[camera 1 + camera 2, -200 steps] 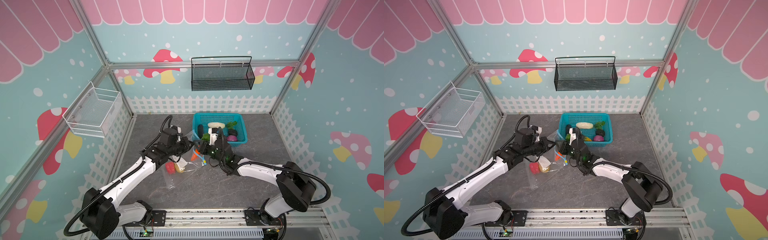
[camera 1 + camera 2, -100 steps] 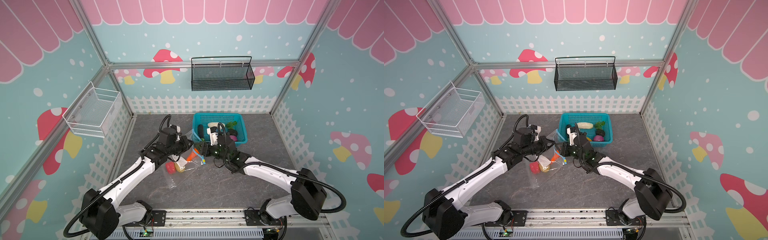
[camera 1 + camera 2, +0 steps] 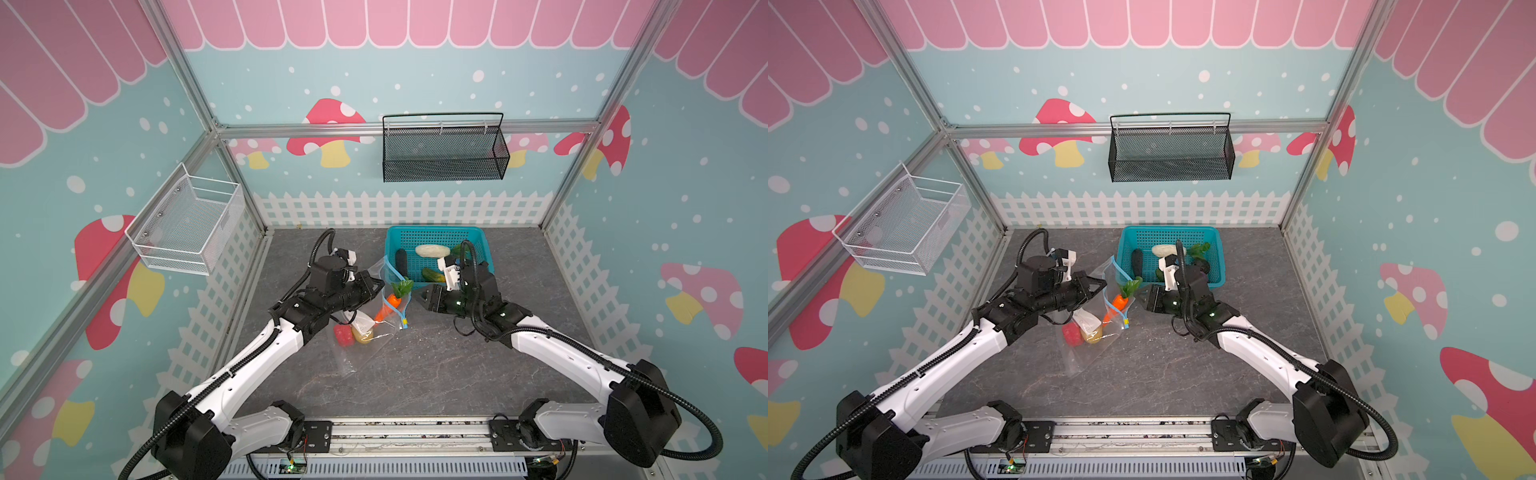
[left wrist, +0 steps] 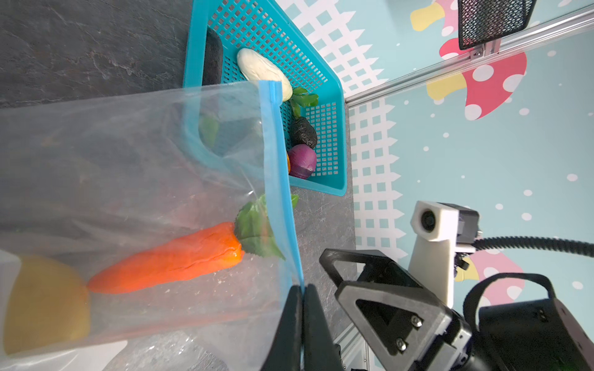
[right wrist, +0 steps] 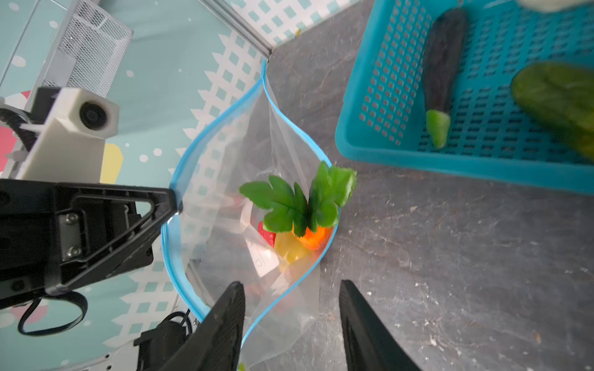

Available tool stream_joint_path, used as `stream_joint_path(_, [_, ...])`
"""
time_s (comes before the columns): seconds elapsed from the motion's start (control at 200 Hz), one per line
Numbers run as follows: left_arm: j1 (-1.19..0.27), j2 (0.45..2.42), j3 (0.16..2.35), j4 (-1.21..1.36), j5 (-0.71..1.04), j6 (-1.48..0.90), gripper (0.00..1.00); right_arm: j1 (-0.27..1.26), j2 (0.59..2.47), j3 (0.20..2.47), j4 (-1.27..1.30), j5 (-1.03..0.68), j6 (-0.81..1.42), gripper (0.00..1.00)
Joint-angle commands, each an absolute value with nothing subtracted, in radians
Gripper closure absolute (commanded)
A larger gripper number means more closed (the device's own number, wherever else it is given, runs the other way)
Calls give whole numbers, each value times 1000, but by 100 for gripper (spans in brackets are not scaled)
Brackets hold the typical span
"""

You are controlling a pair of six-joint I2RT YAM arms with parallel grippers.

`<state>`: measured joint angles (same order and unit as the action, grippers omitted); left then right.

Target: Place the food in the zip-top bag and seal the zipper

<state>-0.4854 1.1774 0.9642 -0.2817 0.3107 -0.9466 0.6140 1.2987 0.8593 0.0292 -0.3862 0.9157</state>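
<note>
Carrot [image 4: 173, 260], potato [image 4: 41, 305] in zip-top bag [image 4: 128, 144]; radish [image 4: 263, 72], eggplant [image 5: 445, 57], onion [image 4: 300, 160] left in basket [image 5: 450, 167]; our left end effector [image 4: 303, 289] pinches unsealed zipper [image 4: 283, 180], right end effector [image 5: 291, 284] parted, empty

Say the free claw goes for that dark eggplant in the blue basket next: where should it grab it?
Probably grip the eggplant across its dark middle, coming straight down from above. It lies flat, long and slim, so its narrow width suits the open right claw. It lies close along one wall of the basket, so coming in sideways would likely hit plastic.
</note>
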Motion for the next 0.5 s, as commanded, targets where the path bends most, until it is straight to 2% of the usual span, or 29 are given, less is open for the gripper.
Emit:
stream_joint_path(0.0, [-480, 1154, 968, -293, 318, -948, 100, 611, 1339, 875, 0, -532, 988, 46])
stream_joint_path(0.085, [-479, 1158, 971, -293, 323, -948, 100, 612, 1362, 896, 24, -589, 1006, 45])
stream_joint_path(0.34, [-479, 1150, 986, -305, 326, -937, 100, 612, 1429, 904, 56, -621, 1009, 47])
stream_joint_path(0.495, [-476, 1146, 988, -314, 325, -933, 100, 615, 1462, 915, 80, -641, 1012, 57])
